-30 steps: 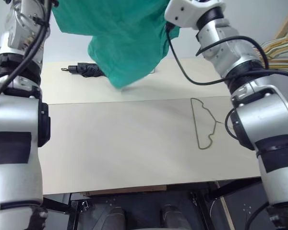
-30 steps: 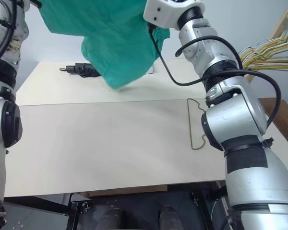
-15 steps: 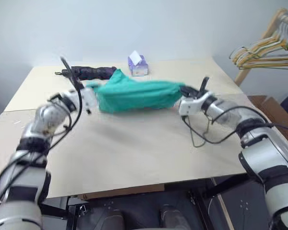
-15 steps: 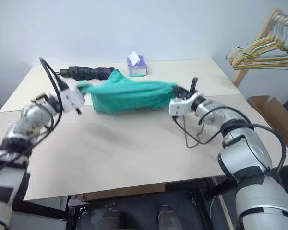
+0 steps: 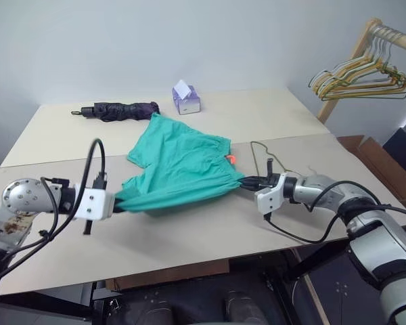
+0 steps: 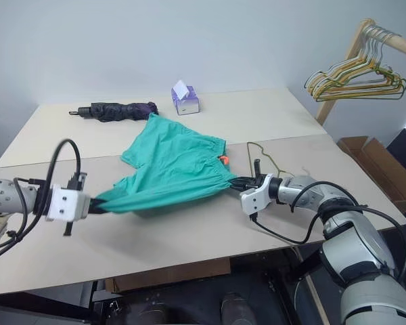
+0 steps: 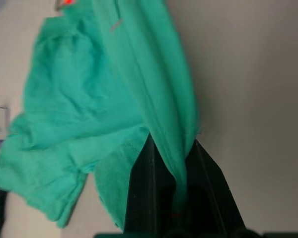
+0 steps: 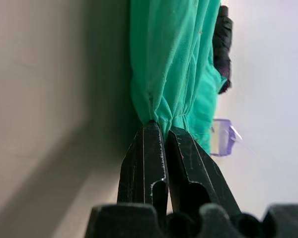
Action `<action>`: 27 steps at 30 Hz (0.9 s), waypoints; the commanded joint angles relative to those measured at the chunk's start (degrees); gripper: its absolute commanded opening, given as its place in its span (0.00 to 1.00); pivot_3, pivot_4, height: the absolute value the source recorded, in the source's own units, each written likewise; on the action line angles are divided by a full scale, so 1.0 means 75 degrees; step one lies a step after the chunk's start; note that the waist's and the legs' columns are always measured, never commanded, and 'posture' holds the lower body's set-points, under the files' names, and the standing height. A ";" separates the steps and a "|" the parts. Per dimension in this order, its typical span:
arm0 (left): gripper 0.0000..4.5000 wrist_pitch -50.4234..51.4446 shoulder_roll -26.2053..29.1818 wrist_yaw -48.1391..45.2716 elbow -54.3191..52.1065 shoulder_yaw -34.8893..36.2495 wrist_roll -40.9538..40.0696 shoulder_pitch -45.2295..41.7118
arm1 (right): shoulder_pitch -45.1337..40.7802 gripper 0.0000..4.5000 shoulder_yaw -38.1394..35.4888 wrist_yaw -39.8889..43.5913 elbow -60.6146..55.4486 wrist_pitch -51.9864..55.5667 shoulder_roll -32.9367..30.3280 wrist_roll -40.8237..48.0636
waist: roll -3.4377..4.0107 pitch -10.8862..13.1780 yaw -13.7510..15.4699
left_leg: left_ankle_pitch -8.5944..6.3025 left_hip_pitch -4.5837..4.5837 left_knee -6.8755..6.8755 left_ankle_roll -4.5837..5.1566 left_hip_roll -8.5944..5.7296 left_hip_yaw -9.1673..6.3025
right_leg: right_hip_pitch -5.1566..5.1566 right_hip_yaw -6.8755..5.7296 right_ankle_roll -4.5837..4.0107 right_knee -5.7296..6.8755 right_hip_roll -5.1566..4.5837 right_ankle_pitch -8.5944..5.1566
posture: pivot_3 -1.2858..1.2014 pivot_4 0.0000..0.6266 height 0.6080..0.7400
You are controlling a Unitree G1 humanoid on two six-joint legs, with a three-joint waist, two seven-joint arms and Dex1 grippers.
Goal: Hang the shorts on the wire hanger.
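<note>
Between the 2 grippers the shorts [image 5: 179,166] stretch low over the table [image 5: 189,230], their legs pointing to the left. Left gripper [image 7: 175,163] is clamped on the hem of the near leg; right gripper pinches one end of the waistband, near the orange tab [image 5: 232,159]. Just beyond the right gripper lies the wire hanger [image 5: 262,154], flat on the table.

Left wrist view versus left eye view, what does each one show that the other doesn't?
Left wrist view alone: close up, the left hand shut on a bunched fold of the shorts.

Left eye view alone: the wire hanger on the table, the folded umbrella, the tissue box, the hanger cluster, and the right hand gripping the shorts' other end.

Both: the shorts with their orange tab.
</note>
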 commanded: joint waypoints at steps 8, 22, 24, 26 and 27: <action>0.00 0.0751 0.1026 -0.1123 -0.2025 0.0933 -0.0543 0.2081 | 0.0789 0.00 -0.0395 0.0529 -0.0690 0.0071 -0.0808 0.0251 | -0.0002 0.0001 -0.0002 | -0.0006 0.0003 0.0002 0.0010 0.0006 0.0006 | 0.0000 0.0002 -0.0006 0.0000 0.0003 -0.0005 | 0.53 0.06 1.00; 0.10 0.1886 0.0823 -0.1054 -0.3371 0.1555 -0.0670 0.3449 | 0.2603 0.26 -0.0814 0.2030 -0.3059 0.0410 -0.1371 0.1793 | -0.0014 0.0011 0.0238 | -0.0017 0.0013 0.0010 0.0028 0.0008 0.0028 | 0.0009 0.0017 -0.0011 -0.0004 0.0002 -0.0010 | 0.53 0.08 1.00; 0.21 0.1952 0.0668 -0.1050 -0.3326 0.1389 -0.0561 0.3315 | 0.2748 0.41 -0.0874 0.2337 -0.3308 0.0493 -0.1448 0.2061 | -0.0013 0.0012 0.0299 | -0.0018 0.0013 0.0012 0.0030 0.0007 0.0030 | 0.0011 0.0017 -0.0011 -0.0010 0.0001 -0.0011 | 0.53 0.08 1.00; 0.34 0.1943 0.0321 -0.0955 -0.3109 0.1071 -0.0292 0.3058 | 0.2904 0.55 -0.0953 0.2689 -0.3577 0.0631 -0.1544 0.2375 | -0.0013 0.0012 0.0335 | -0.0020 0.0022 0.0012 0.0033 0.0010 0.0034 | 0.0014 0.0018 -0.0013 -0.0008 0.0004 -0.0012 | 0.53 0.08 1.00; 0.41 0.1918 0.0122 -0.0903 -0.2947 0.0922 -0.0149 0.2911 | 0.2974 0.62 -0.1009 0.2844 -0.3698 0.0716 -0.1586 0.2524 | -0.0013 0.0012 0.0338 | -0.0022 0.0027 0.0012 0.0037 0.0014 0.0037 | 0.0018 0.0024 -0.0015 -0.0011 0.0009 -0.0013 | 0.53 0.08 1.00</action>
